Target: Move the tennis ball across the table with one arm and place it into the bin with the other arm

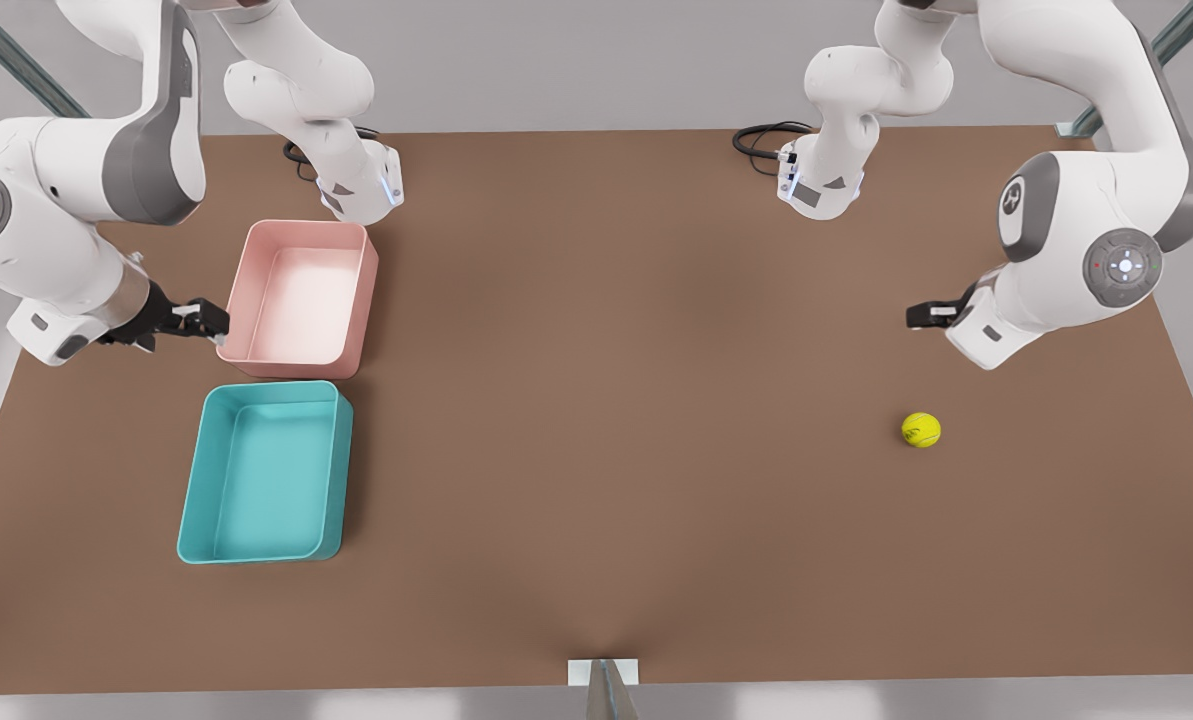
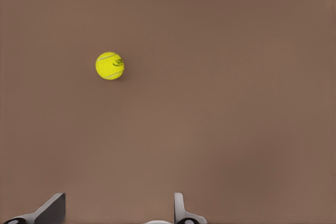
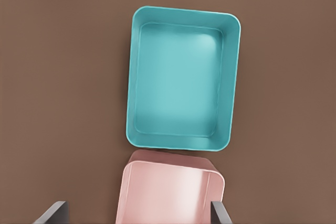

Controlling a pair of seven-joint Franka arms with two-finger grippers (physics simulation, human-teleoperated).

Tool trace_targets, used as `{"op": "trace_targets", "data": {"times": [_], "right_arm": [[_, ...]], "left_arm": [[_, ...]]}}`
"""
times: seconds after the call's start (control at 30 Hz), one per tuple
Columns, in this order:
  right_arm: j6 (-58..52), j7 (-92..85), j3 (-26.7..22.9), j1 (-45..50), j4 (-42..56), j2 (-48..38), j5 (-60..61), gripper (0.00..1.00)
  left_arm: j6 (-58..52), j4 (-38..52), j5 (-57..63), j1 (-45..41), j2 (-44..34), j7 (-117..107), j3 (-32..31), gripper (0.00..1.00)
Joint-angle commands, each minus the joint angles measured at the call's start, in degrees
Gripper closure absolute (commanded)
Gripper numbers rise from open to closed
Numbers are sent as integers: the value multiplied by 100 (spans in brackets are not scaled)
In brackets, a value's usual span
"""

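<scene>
Looking at the table [image 1: 596,480], you see the tennis ball [image 1: 921,430] lying free at the front view's right, well apart from the teal bin [image 1: 266,472] at the left. Your left gripper [image 1: 931,314] hangs near the ball, fingers spread, empty. Your right gripper [image 1: 201,320], also spread, waits beside the pink tray [image 1: 303,295]. Nudge the ball off-centre and it may roll away.
</scene>
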Motion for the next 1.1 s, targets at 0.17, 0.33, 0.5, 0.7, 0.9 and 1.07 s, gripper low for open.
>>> {"op": "trace_targets", "data": {"times": [0.17, 0.33, 0.5, 0.7, 0.9, 1.07], "right_arm": [[202, -252, -4, -114, -4, 92, 126, 0], [210, -252, -4, -114, -4, 171, 135, 0], [219, -446, -4, -194, -109, 180, 135, 0], [263, -446, -4, -194, -118, 224, 214, 0], [263, -446, -4, -211, -118, 251, 223, 0], [307, -454, -4, -211, -109, 268, 223, 0]], "left_arm": [[583, -6, 213, 349, 539, 3194, 115, 79], [3651, -261, -6, 1439, 1778, 10909, 80, 79], [4592, -1070, -173, 1791, 2148, 13155, -17, 79], [5216, -1413, -121, 1967, 2464, 13216, -17, 79], [5225, -1527, 477, 1993, 2456, 13260, -17, 79], [5216, -1685, 688, 2011, 2517, 13146, 9, 79]]}}
